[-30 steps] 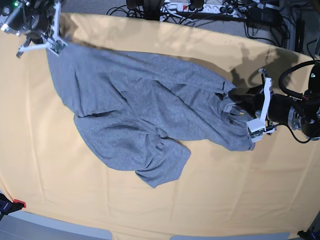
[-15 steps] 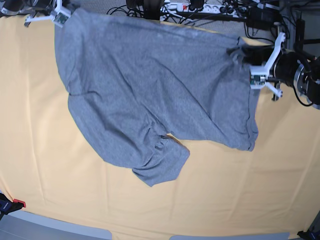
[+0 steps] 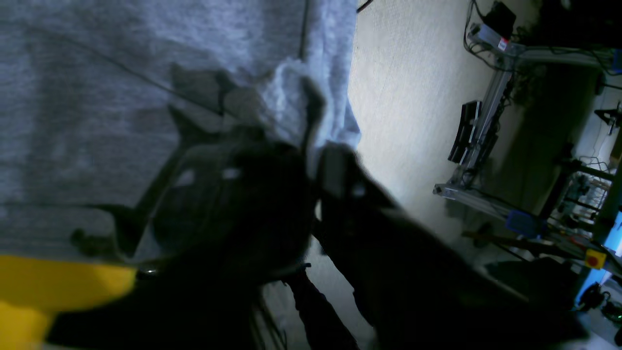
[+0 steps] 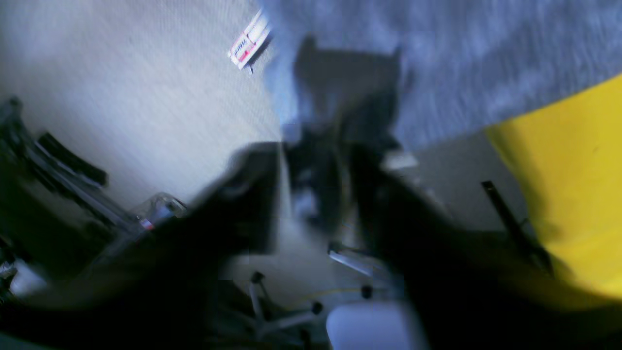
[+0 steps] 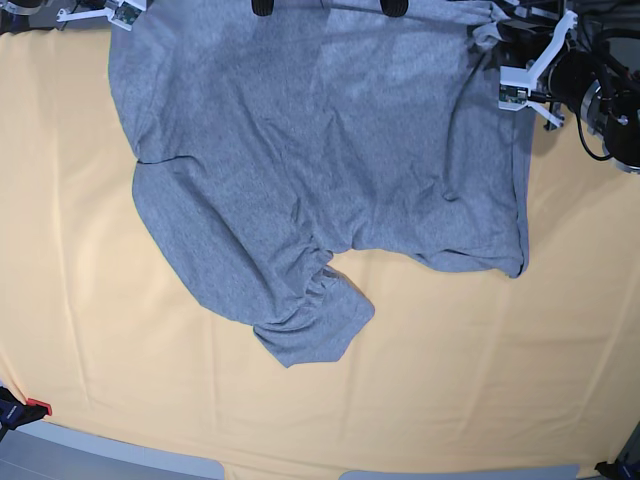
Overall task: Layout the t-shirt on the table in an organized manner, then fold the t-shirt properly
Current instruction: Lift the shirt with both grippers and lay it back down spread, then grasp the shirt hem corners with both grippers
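The t-shirt (image 5: 310, 170) hangs as a wide grey sheet between the two arms, stretched along the far edge of the table (image 5: 80, 330). Its upper edge runs from side to side, and this line is the long axis for the coming move. The lower part already lies on the orange cloth, with one bunched sleeve (image 5: 315, 325) pointing toward the near edge.

The left gripper (image 5: 522, 75) is at the far right corner of the base view, touching the shirt's upper corner. In the left wrist view the fabric (image 3: 146, 97) is bunched just in front of its dark fingers (image 3: 335, 170), and a fold seems to sit between them, but the picture is too dark and blurred to say whether they pinch it.

The right gripper (image 5: 100, 12) is at the far left corner, at the other upper corner. In the right wrist view the cloth (image 4: 437, 63) lies above the blurred gripper, and I cannot tell if the jaws are wide or narrow.

Both arms are equally near to their own corner. From each one, the shirt lies inward and toward the near side, so I judge that the next move must lower this stretched edge to the table.
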`<state>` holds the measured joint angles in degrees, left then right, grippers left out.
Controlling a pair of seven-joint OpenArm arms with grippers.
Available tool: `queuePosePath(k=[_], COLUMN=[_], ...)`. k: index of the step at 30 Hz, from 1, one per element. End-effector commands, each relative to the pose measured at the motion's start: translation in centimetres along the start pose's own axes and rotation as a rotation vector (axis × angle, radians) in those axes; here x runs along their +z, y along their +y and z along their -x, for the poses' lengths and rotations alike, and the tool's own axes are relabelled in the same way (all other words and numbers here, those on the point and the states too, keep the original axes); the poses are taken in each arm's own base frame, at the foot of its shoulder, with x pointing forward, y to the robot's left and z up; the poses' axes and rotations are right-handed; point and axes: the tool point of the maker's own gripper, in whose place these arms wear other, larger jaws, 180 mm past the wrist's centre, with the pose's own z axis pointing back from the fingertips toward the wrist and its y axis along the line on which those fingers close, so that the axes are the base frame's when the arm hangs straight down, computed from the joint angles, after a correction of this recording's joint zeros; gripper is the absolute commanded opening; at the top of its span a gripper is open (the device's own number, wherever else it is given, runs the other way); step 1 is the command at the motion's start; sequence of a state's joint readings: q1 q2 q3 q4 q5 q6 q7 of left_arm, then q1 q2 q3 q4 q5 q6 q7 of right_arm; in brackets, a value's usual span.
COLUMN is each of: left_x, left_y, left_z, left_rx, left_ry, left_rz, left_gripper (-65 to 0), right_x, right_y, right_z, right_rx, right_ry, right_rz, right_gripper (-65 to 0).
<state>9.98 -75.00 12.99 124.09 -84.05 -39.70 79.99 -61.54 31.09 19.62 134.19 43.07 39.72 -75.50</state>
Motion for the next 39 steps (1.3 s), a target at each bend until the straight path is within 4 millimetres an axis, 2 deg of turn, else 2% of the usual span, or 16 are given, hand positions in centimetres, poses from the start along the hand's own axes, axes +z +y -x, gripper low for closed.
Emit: queuePosePath(k=[1, 2, 3, 4, 7, 10, 14, 17, 19, 22, 24, 28, 31, 35, 39], left_x=[0.7, 0.7, 0.7, 0.8, 1.6, 3.6, 8.0, 12.4, 15.3, 19.1, 20.5, 20.7, 20.2, 17.6, 14.2], left_y=[0.0, 0.0, 0.1, 0.1, 0.8, 2.5, 5.9, 8.9, 10.7, 14.4, 16.9, 21.1, 23.5, 26.1, 28.6], left_z=[0.0, 0.0, 0.0, 0.0, -0.3, -0.9, -2.4, -4.9, -5.3, -3.1, -0.8, 2.9, 4.4, 4.1, 1.8], left_rx=[-0.01, -0.01, -0.011, -0.011, -0.018, -0.033, -0.064, -0.069, -0.003, 0.194, 0.341, 0.572, 0.676, 0.751, 0.811], left_ry=[0.007, 0.008, 0.007, 0.007, -0.001, -0.021, -0.085, -0.29, -0.442, -0.638, -0.769, -1.032, -1.186, -1.26, -1.257], left_rz=[-0.011, -0.012, -0.014, -0.018, -0.058, -0.159, -0.4, -0.621, -0.738, -0.872, -0.888, -0.798, -0.708, -0.573, -0.44], left_gripper=[-39.2, -30.5, -24.1, -21.3, -21.4, -21.4, -21.4, -21.4, -21.4, -21.4, -21.3, -21.3, -21.3, -21.3, -21.3], right_x=[0.3, 0.3, 0.3, 0.4, 1.1, 2.8, 5.7, 7.3, 7.7, 8.5, 9.0, 9.3, 9.6, 9.6, 9.7], right_y=[0.1, -0.1, -0.6, -1.1, -3.4, -7.2, -11.3, -12.9, -13.6, -14.7, -15.2, -15.1, -15.1, -15.1, -15.1], right_z=[-0.1, -0.1, 0.1, 0.5, 1.3, 1.8, 0.3, -0.9, -1.6, -3.1, -4.1, -5.9, -6.9, -7.1, -7.1], right_rx=[0.017, 0.02, 0.026, 0.03, -0.004, -0.043, -0.11, -0.13, -0.133, -0.133, -0.13, -0.12, -0.127, -0.128, -0.127], right_ry=[-0.003, -0.003, 0.008, 0.03, 0.071, 0.071, -0.074, -0.168, -0.193, -0.246, -0.286, -0.362, -0.415, -0.421, -0.421], right_rz=[0.001, 0.013, 0.037, 0.064, 0.171, 0.352, 0.547, 0.624, 0.65, 0.683, 0.693, 0.663, 0.643, 0.643, 0.642], right_gripper=[-25.2, -22.6, -22.7, -22.8, -22.8, -22.8, -22.8, -22.8, -22.8, -22.8, -22.8, -22.8, -22.8, -22.8, -22.8])
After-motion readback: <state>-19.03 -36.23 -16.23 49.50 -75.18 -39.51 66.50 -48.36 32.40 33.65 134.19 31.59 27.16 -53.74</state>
